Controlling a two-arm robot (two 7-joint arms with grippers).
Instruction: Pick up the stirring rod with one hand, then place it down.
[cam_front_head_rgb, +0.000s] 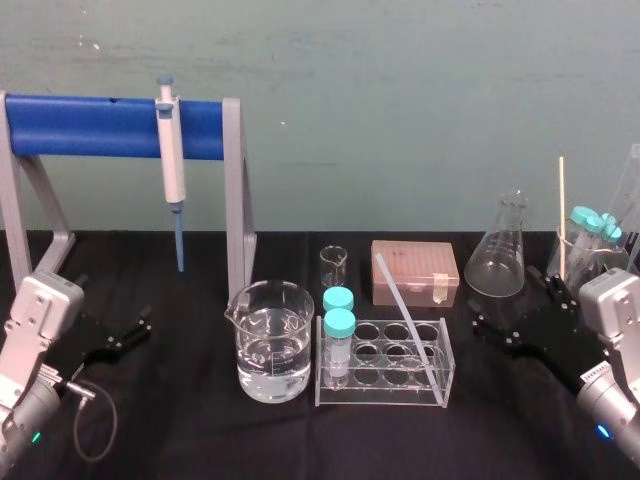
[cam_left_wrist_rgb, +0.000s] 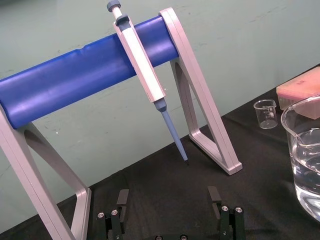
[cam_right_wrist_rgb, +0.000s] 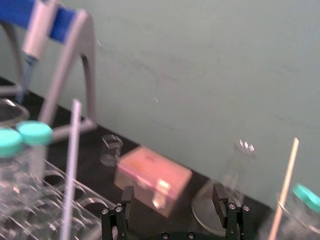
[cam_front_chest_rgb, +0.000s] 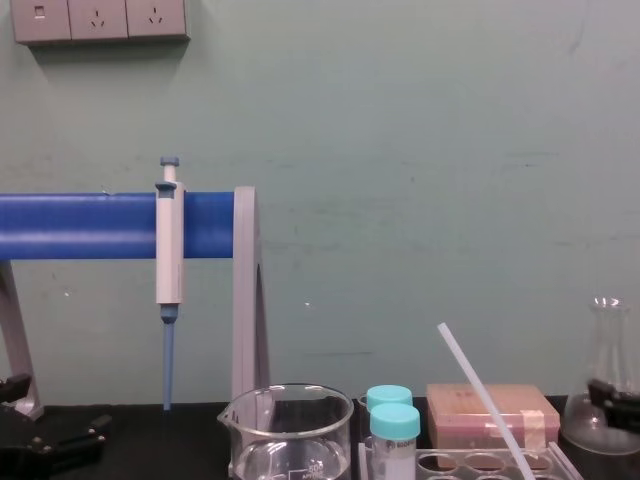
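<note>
The stirring rod (cam_front_head_rgb: 406, 314) is a thin whitish translucent rod. It leans in the clear test tube rack (cam_front_head_rgb: 385, 380) at the table's middle, its top tilted toward the back left. It also shows in the chest view as the rod (cam_front_chest_rgb: 485, 400) and in the right wrist view as the rod (cam_right_wrist_rgb: 71, 175). My right gripper (cam_front_head_rgb: 505, 318) hovers open just right of the rack with nothing between its fingers (cam_right_wrist_rgb: 220, 196). My left gripper (cam_front_head_rgb: 138, 326) rests open at the far left, near the stand, and is empty too.
A white-and-blue pipette (cam_front_head_rgb: 172, 160) hangs on the blue-barred stand (cam_front_head_rgb: 235, 190) at back left. A water-filled beaker (cam_front_head_rgb: 268, 345) stands left of the rack, which holds two teal-capped tubes (cam_front_head_rgb: 339, 340). Behind are a small beaker (cam_front_head_rgb: 333, 265), a pink box (cam_front_head_rgb: 414, 270) and a conical flask (cam_front_head_rgb: 497, 255).
</note>
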